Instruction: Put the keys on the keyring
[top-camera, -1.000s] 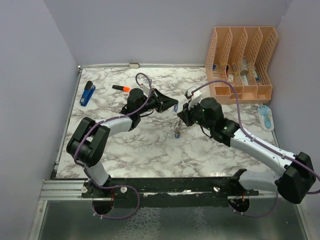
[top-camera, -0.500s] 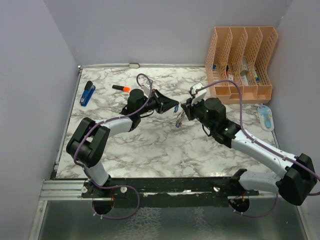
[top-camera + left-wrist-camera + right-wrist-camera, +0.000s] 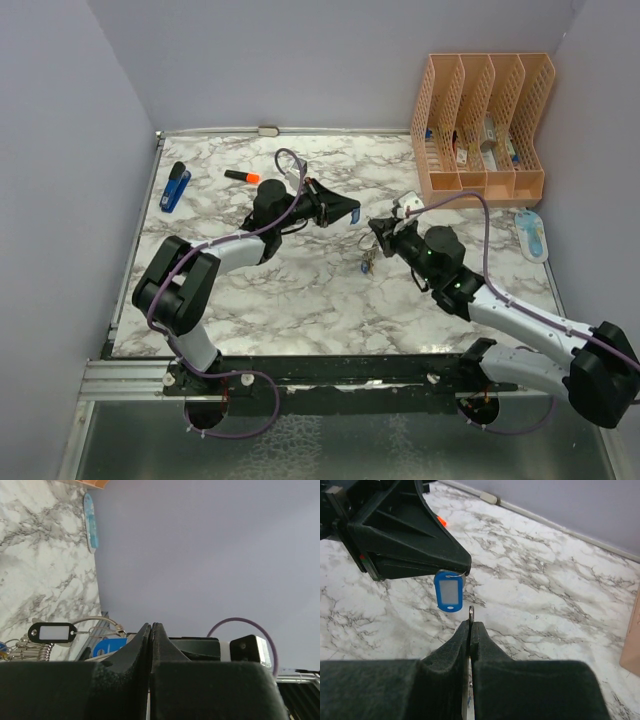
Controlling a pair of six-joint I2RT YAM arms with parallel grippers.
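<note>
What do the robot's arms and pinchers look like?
The left arm and right arm have whitish tube segments joined by chunky black round joints. A thin purple cable loops along each. The left gripper and right gripper are black, with two wedge-shaped fingers tapering to thin tips.

left fingers (image 3: 136, 647) pressed together | right fingers (image 3: 457, 647) pressed together | tips near, apart
</note>
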